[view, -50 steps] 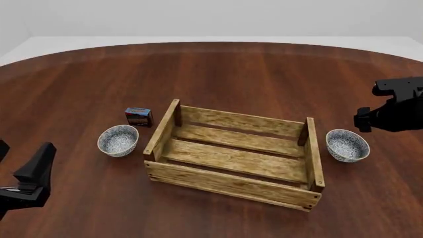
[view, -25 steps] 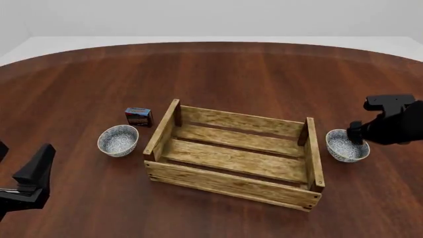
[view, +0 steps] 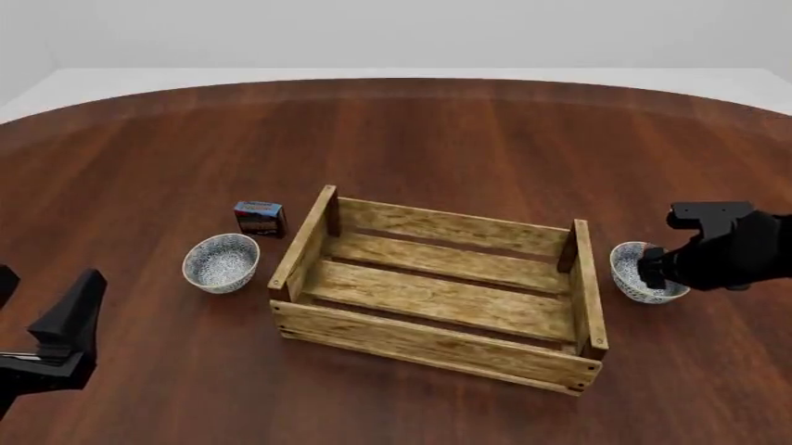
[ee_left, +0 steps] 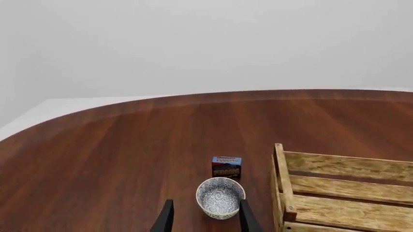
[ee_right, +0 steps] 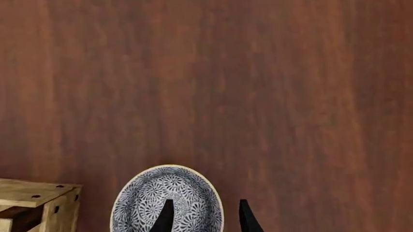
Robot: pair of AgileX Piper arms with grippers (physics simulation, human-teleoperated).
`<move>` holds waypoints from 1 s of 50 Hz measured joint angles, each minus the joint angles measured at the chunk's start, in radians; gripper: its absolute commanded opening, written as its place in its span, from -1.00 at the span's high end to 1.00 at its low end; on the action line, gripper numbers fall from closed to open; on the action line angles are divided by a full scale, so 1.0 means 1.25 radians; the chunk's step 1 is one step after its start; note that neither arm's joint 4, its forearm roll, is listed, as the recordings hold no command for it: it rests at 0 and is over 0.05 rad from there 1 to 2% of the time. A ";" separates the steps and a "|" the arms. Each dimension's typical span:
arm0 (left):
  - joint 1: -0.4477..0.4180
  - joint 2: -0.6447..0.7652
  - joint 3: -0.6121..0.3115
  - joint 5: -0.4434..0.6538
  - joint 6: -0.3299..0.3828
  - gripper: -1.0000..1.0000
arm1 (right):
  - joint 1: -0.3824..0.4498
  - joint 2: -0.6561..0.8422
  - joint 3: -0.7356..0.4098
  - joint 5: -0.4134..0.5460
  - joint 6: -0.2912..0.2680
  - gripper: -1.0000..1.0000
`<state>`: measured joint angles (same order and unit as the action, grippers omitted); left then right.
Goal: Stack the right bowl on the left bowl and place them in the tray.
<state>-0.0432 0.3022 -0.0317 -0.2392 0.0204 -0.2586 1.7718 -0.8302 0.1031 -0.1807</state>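
nearest the camera, the black left gripper [view: 56, 338] hangs with its jaws parted, holding nothing, well short of the left bowl.
beyond it the large light-brown slatted wooden tray [view: 436, 287] sits mid-table on the dark reddish wooden table [view: 409, 139], bare inside. the small blue-patterned left bowl [view: 222, 262] stands just off the tray's left end, a little blue-and-red box [view: 260, 218] behind it. off the tray's right end, the black right gripper [ee_right: 203, 217] is over the matching right bowl [ee_right: 167, 198], jaws apart, one finger inside the rim, one outside.
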 measured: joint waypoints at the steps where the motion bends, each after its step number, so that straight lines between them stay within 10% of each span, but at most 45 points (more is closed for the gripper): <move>1: 0.000 0.001 0.000 -0.001 0.000 -1.00 | 0.000 0.003 0.000 -0.002 0.000 -1.00; 13: 0.002 0.008 0.004 -0.010 -0.004 -1.00 | -0.003 0.024 0.003 -0.016 0.004 -1.00; 14: 0.003 0.008 0.005 -0.010 -0.004 -1.00 | -0.003 0.024 0.004 -0.016 0.004 1.00; 50: 0.008 -0.028 0.001 0.026 -0.013 -1.00 | 0.007 -0.067 -0.011 0.041 0.002 1.00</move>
<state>-0.0326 0.2675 -0.0306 -0.2069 0.0036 -0.2497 1.6875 -0.8444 0.1546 -0.1776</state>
